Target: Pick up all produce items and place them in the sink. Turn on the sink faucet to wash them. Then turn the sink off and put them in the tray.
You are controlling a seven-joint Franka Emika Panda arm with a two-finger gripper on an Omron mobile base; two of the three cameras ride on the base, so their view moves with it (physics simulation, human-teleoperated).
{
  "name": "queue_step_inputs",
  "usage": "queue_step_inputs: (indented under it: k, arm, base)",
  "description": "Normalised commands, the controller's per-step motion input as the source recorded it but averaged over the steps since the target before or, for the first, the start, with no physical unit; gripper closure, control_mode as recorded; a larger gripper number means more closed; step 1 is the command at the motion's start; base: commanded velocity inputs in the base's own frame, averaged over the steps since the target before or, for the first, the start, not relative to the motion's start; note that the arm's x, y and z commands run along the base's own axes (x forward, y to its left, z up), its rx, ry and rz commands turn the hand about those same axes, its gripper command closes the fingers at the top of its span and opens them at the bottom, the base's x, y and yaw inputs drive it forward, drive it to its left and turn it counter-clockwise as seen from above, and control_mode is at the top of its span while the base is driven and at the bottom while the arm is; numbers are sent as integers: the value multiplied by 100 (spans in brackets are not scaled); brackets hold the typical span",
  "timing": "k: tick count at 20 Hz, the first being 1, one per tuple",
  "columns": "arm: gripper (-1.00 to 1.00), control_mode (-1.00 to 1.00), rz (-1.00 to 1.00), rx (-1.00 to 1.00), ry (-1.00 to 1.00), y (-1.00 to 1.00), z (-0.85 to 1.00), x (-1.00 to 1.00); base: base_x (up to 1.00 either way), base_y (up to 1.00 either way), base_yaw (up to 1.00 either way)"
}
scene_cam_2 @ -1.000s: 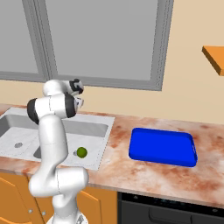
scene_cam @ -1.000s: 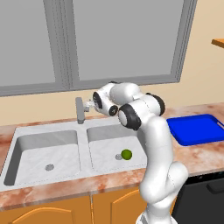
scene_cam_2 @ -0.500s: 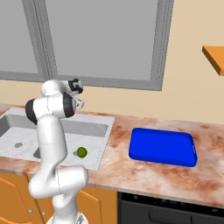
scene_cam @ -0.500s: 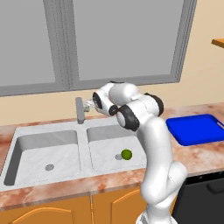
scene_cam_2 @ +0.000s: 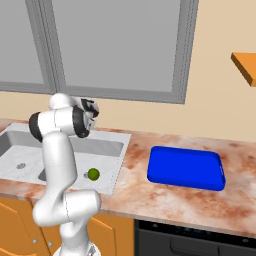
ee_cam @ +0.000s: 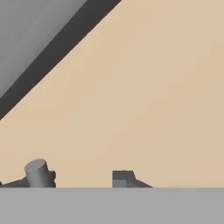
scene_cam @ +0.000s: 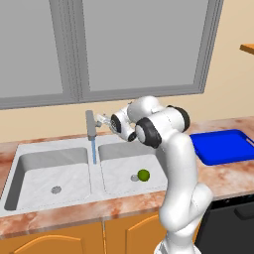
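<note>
One lime [scene_cam: 143,174] in the right sink [scene_cam: 59,161] bowl, well below the hand [scene_cam: 102,120]; finger gap unclear.

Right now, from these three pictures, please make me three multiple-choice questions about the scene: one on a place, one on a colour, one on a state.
1. Where does the lime lie?
A. in the right bowl of the sink
B. on the tray
C. on the counter beside the faucet

2. What colour is the tray?
A. orange
B. bright blue
C. grey

3. What is the state of the faucet?
A. dry
B. lying in the sink
C. running

Answers:
1 A, the fruit sits beside that bowl's drain.
2 B, it lies blue on the counter right of the sink.
3 C, a thin blue stream falls from the spout, with the gripper at the faucet.
</note>
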Motion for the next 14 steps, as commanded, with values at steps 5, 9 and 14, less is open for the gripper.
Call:
queue_step_inputs:
  k: [5, 9, 14]
  arm:
    - [100, -100, -1, 3, 2, -68, -29, -7]
    - [100, -100, 16, 0, 0, -11, 0, 2]
    - [100, -100, 4, 0, 11, -2, 0, 14]
  base:
    - [0, 0, 0]
    - [0, 0, 0]
    - [0, 0, 0]
